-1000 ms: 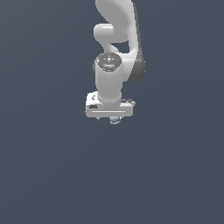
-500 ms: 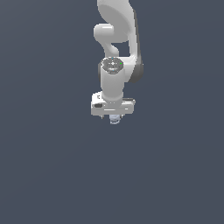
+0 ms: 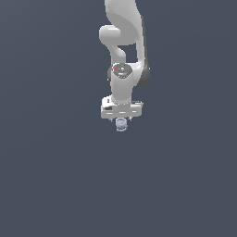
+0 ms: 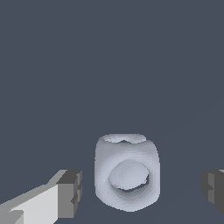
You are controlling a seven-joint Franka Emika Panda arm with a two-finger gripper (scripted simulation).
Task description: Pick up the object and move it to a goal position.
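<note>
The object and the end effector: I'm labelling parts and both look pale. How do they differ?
The object is a bluish-grey, rounded lump with a domed centre; the end effector is white with dark grey, square-edged finger pads. In the exterior view the object is narrower than the end effector's white bar above it. The object is one piece; the end effector's fingers stand apart on either side of it, not touching. Both are pale against the dark surface.

Flat even simulator light, dim slate backdrop, no glare, coarse blocky edges, soft shading
</note>
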